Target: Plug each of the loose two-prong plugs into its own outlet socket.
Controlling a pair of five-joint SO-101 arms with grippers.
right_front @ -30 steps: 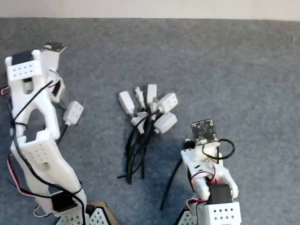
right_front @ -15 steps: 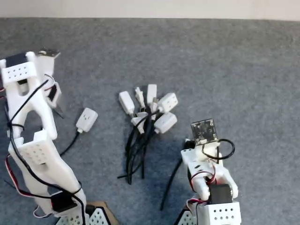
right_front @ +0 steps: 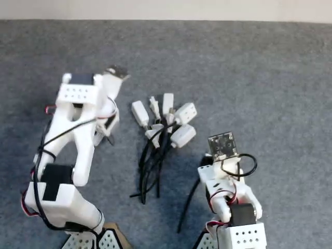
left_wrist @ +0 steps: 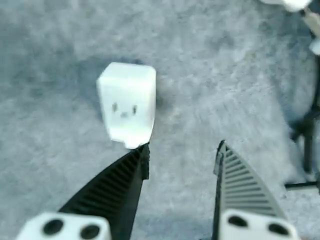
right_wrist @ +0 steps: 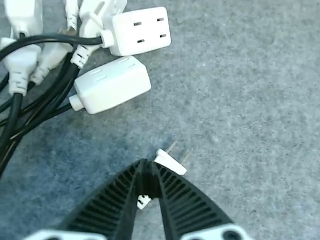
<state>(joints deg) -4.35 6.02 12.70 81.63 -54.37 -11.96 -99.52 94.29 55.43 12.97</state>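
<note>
L claw [left_wrist: 182, 147] spread beside a white outlet socket [left_wrist: 127, 102], left of cord bundle [right_front: 150, 166]; R claw [right_wrist: 150, 169] shut, empty, near two-prong plug [right_wrist: 170, 162].

The worktop [right_front: 270, 78] is a mottled grey, kinda felty. Sockets [right_front: 185, 113] are all white, cords [right_wrist: 40, 97] black, and the plug [right_wrist: 170, 162] is white too. Left arm [right_front: 78, 137] and right arm [right_front: 220, 181]: white, with red and black wiring. Left tool [left_wrist: 180, 155] and right tool [right_wrist: 148, 172] both have ribbed black fingers [left_wrist: 115, 185].

Surface: grey carpeted table [right_front: 270, 78]. White socket block [left_wrist: 127, 102] lies just ahead of left pincer [left_wrist: 182, 146]. Socket-and-plug bundle [right_wrist: 112, 85] with black cords lies ahead of right pincer [right_wrist: 148, 167].
</note>
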